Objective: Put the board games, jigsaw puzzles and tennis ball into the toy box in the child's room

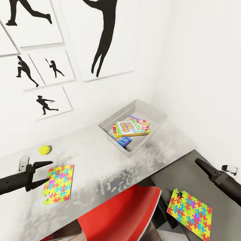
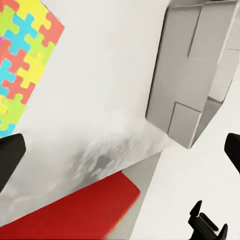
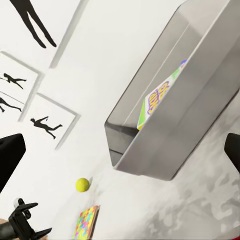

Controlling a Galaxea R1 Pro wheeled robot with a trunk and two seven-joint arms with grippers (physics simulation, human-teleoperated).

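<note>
The grey toy box (image 1: 153, 114) stands on the table (image 1: 108, 169) by the wall corner. A yellow and green board game (image 1: 130, 128) lies in it on top of other colourful boxes. The tennis ball (image 1: 44, 149) rests near the wall at the left. One jigsaw puzzle (image 1: 59, 183) lies flat on the table, and my open left gripper (image 1: 45, 172) hovers at its left edge, empty. A second jigsaw puzzle (image 1: 189, 210) lies on the dark surface below the table's right end. My right gripper (image 1: 201, 164) hangs above that dark surface, open and empty, its fingers (image 3: 10, 155) wide apart.
A red chair (image 1: 120, 217) is tucked under the table's front edge. White walls close the back and the right, with black silhouette pictures on the back one. The toy box (image 3: 165, 130) sits tight in the corner.
</note>
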